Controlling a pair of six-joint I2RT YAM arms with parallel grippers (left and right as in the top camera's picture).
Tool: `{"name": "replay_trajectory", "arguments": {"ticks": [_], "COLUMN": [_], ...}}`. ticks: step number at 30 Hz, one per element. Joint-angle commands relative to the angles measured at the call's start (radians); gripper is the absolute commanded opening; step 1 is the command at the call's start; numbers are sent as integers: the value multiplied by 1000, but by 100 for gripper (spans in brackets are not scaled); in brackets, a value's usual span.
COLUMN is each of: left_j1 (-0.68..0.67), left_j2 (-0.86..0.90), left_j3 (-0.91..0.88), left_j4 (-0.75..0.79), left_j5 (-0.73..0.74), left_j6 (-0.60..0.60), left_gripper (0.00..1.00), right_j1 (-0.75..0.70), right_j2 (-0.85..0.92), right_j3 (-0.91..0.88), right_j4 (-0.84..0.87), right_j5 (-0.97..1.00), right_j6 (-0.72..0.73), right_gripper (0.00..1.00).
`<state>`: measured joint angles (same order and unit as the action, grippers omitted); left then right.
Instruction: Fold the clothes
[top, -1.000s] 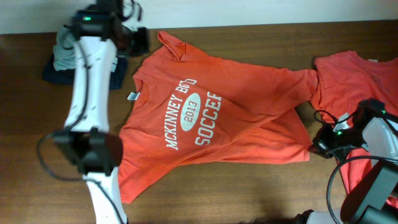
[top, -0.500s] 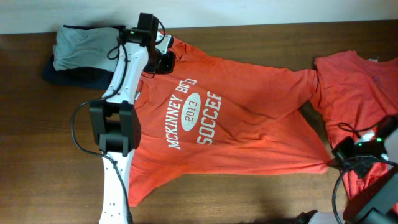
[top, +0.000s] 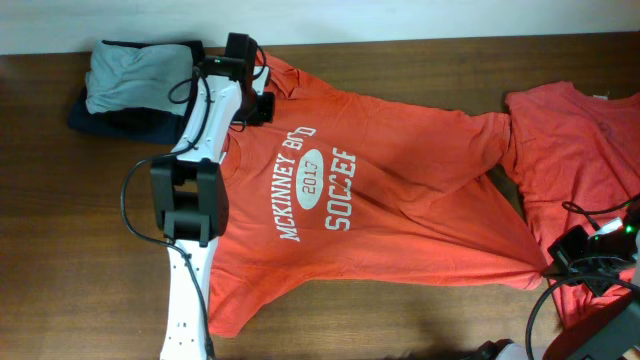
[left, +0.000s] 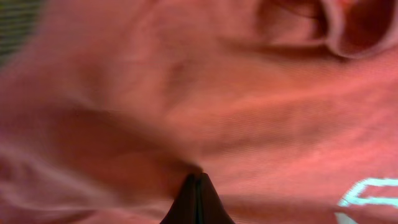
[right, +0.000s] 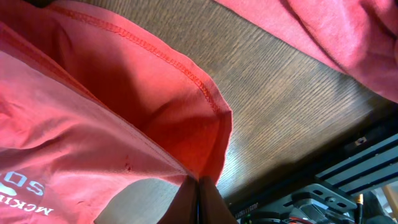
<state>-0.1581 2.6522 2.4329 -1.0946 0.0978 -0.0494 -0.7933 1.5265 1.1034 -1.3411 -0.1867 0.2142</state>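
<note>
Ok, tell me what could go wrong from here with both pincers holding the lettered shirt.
1. The right pincer grips only a thin pinch at the hem corner of the lettered shirt. More pull could slip it free.
2. That corner sits beside the second shirt, which might get dragged along.
3. The left pincer holds bunched cloth near the collar, so creases may get folded in.
</note>
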Motion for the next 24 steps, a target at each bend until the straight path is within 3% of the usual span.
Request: {"name": "replay_trajectory", "arguments": {"ticks": [1,11,15,20,24], "left_j1": [65,149,155,155,154], "left_j2": [19,19,19,13,-13], "left_j3": [3,3,3,13,104], "left_j4": [-5,24,45,73,74], "left_j5": [-72,-61,-61,31,161], "left_j6": [-18,-17,-17,-17,-18], "left_gripper": [1,0,0,0,2], "right_j1": [-6,-5,-5,-5,5], "right_j2": [-19,-19,-19,-19,-19], "right_j3": [3,-1,-1,0,41], "right_j4": [0,40,56,67,81], "right_j5": [31,52,53,52,-9], "right_j6": [13,31,31,31,26], "right_gripper": [4,5,11,40,51]}}
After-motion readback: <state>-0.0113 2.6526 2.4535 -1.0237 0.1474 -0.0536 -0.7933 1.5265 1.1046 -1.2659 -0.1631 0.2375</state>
